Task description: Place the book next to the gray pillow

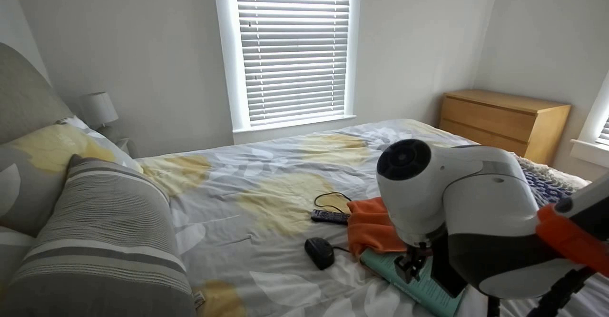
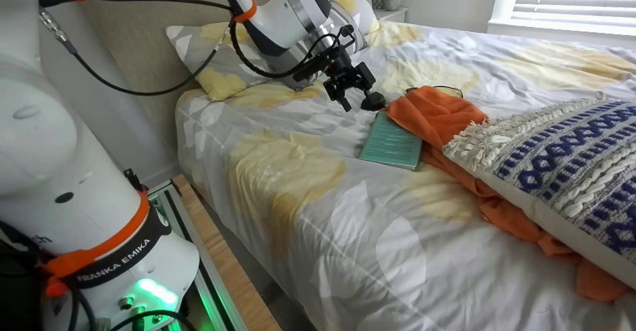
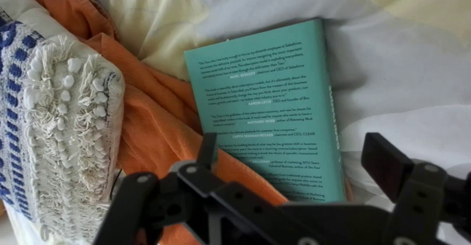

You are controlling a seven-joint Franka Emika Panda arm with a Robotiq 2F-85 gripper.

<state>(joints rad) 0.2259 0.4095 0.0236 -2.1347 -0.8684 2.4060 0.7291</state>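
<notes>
The teal-green book (image 1: pixel 430 291) lies flat on the bed in both exterior views (image 2: pixel 392 142). In the wrist view the book (image 3: pixel 265 87) shows rows of print, its spine to the right, and an orange cloth over its lower left part. The gray pillow (image 1: pixel 109 212) with lighter stripes leans at the head of the bed. In an exterior view the gray pillow (image 2: pixel 343 15) is partly hidden behind the arm. It is out of the wrist view. My gripper (image 3: pixel 296 151) is open and empty above the book, apart from it. It also shows in both exterior views (image 1: pixel 411 264) (image 2: pixel 357 99).
The orange cloth (image 2: pixel 437 115) lies against the book and runs under the blue-white knit pillow (image 2: pixel 556 172). A black mouse (image 1: pixel 319 252) and a remote (image 1: pixel 329 217) lie near the cloth. A yellow-white floral pillow (image 1: pixel 43 148) stands behind the gray pillow.
</notes>
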